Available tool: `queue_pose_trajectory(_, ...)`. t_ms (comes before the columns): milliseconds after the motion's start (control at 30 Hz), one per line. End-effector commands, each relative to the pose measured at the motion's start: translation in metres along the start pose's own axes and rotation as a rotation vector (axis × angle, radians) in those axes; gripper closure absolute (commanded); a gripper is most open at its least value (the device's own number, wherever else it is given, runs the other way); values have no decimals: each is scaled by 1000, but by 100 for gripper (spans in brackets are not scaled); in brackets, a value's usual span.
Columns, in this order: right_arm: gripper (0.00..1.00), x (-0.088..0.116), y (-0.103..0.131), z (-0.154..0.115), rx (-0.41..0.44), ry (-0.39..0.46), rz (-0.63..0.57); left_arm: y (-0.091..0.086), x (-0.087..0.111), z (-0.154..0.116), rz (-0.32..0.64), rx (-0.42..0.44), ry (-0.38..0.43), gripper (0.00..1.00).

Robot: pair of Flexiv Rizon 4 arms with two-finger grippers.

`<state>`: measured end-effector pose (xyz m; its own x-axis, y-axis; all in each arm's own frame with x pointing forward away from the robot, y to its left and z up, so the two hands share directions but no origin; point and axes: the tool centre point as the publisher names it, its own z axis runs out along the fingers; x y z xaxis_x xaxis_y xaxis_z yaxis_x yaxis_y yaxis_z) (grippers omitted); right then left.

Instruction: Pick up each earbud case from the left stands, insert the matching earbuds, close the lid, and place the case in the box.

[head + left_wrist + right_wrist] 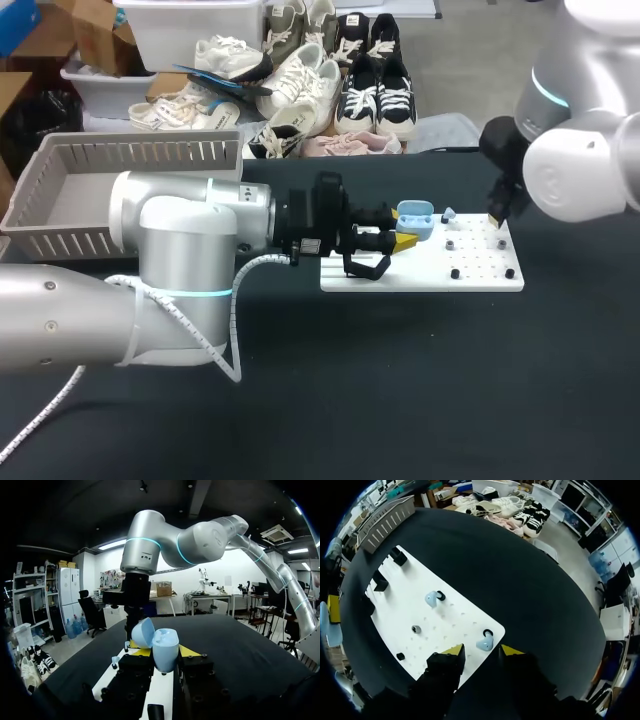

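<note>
One small pale-blue earbud (484, 643) sits on the white perforated board (420, 276) at centre-right of the head view, just ahead of and between the spread, empty fingers of my right gripper (482, 650), while my left gripper (405, 240), mid-frame, clamps the open light-blue plastic earbud case (415, 218), well apart from it.

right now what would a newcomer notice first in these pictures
The open light blue case, clamped in the left gripper above the white board, stands out first. Next, the right gripper hangs open over a blue earbud at the board's corner, with a second earbud nearer the board's middle.
</note>
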<state>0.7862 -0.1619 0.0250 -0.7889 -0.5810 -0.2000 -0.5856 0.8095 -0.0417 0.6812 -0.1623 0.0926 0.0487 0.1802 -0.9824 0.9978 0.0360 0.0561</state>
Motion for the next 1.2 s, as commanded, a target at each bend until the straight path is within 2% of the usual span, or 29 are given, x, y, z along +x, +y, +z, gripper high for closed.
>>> queue_pose_trajectory(33, 55, -5, -1, 2, -5, 3, 6, 0, 1, 0, 1, 0, -4, 100)
queue_pose_trajectory(400, 59, -8, -1, 3, -5, 3, 26, 0, 1, 0, 1, 0, -4, 100)
queue_pose_trajectory(533, 65, -8, -1, 4, -5, 3, 33, 0, 1, 0, 1, 0, -4, 100)
queue_pose_trajectory(933, 74, -6, -2, 5, -6, 9, 49, 0, 1, 0, 1, 0, -4, 100)
queue_pose_trajectory(1200, 75, -8, -4, 7, -6, 14, 53, 0, 1, 0, 1, 0, -4, 100)
